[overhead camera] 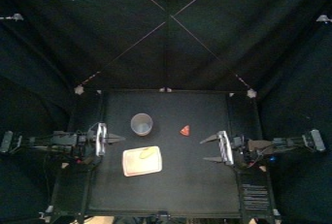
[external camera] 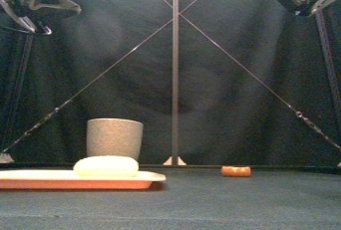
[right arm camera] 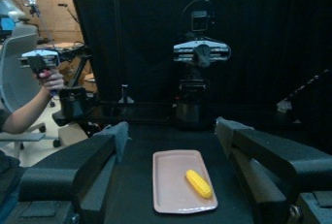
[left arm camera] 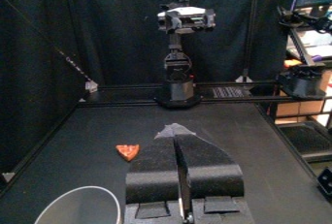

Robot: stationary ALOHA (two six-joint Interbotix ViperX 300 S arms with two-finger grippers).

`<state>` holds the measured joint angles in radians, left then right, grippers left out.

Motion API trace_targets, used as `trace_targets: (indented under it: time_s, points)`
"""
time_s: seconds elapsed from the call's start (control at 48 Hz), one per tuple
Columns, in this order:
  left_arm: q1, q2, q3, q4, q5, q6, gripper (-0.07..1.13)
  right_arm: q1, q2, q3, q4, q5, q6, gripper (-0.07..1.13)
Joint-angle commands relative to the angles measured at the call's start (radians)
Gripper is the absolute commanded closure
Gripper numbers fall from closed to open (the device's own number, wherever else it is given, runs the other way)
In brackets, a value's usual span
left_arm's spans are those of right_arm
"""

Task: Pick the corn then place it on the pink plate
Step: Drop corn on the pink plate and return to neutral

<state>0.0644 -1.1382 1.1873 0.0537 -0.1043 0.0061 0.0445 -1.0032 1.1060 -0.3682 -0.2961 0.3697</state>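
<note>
One corn [overhead camera: 143, 154] lies on the single pink tray [overhead camera: 134, 168], on the tray's back half, with neither tool touching it. The tray sits flat on the bench [overhead camera: 195, 184], left of the middle and nearer the left edge than the right. One grey cup [overhead camera: 142, 123] stands upright behind the tray, toward the back edge and apart from it. One small red toy [overhead camera: 187, 130] lies near the bench's middle, to the right of the cup and well clear of the tray. There are two arms, both raised: the left tool [left arm camera: 180, 141] hangs over the left edge, clenched on nothing, and the right tool [right arm camera: 172, 129] hangs over the right edge, its jaws spread wide and empty.
</note>
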Motion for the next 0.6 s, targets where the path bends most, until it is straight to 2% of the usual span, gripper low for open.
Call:
trace_targets:
  time_s: [0.021,0.604]
  points:
    - [0.012,0.000,-0.032,0.002,-0.006,0.000,1.09,0.005,0.002,0.000,0.000,-0.008,0.000,0.01]
    - [0.032,0.002,-0.029,-0.012,-0.002,0.000,1.09,0.000,-0.037,0.040,0.000,-0.008,-0.002,0.01]
